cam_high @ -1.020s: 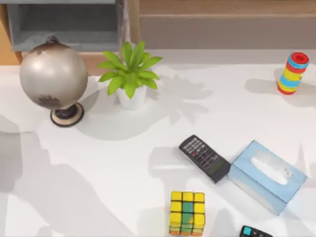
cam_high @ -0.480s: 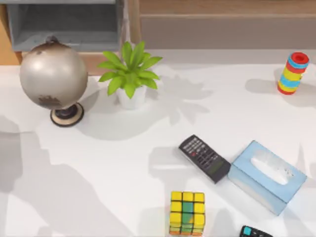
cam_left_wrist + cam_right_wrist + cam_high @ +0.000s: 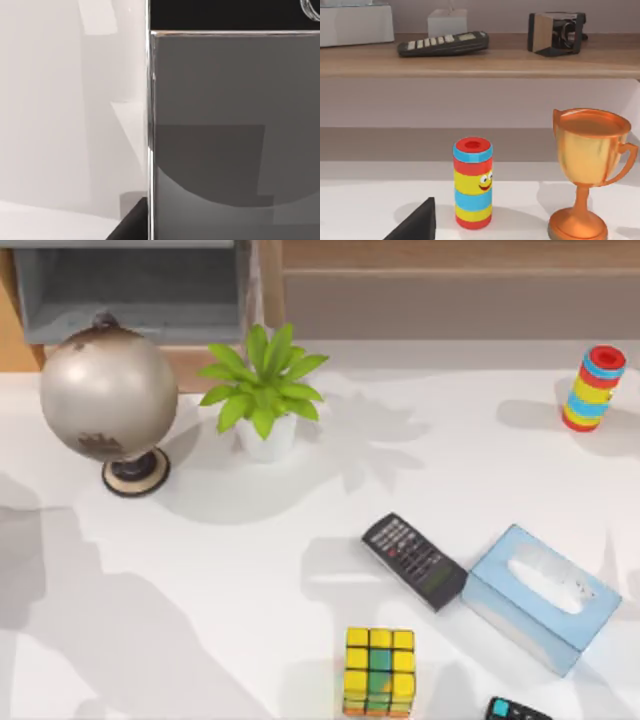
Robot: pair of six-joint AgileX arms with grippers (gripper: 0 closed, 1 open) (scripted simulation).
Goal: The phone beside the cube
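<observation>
On the bench [image 3: 250, 570], the tissue box [image 3: 540, 598] crowds the 4 o'clock end of the phone [image 3: 415, 561]. Best, I judge, to grip it across its width near the free 10 o'clock end. The cube [image 3: 379, 672] sits near, at its 7 o'clock. The right wrist faces the ring toy [image 3: 472, 182] level. Whether the left claw or right claw is released or clenched, I cannot tell.

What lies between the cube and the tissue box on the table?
Only bare white table, as the top view shows, separates the cube and the tissue box.
</observation>
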